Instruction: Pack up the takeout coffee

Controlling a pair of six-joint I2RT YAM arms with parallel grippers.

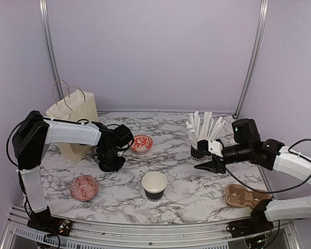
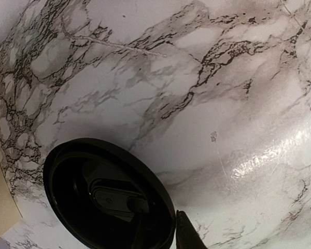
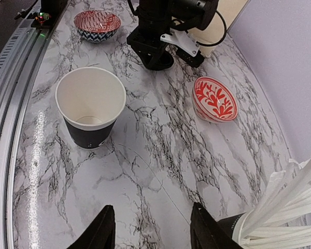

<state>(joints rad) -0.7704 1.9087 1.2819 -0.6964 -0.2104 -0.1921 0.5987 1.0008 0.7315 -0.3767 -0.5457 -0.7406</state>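
Note:
The black takeout cup (image 1: 154, 185) with its white rim stands open and upright at front centre; it also shows in the right wrist view (image 3: 90, 106). Its round black lid (image 2: 106, 194) lies on the marble. My left gripper (image 1: 110, 164) is down on the table over the lid. In the left wrist view the left gripper (image 2: 160, 234) has one finger inside the lid and one outside, shut narrowly on its rim. My right gripper (image 1: 206, 166) is open and empty, well above the table right of the cup, also seen in its wrist view (image 3: 153, 228).
A black cup full of white wrapped straws (image 1: 202, 140) stands just behind my right gripper. Red-and-white bowls sit at mid-table (image 1: 141, 143) and front left (image 1: 84, 187). A paper bag (image 1: 72, 116) stands at back left. A brown cup carrier (image 1: 246, 196) lies front right.

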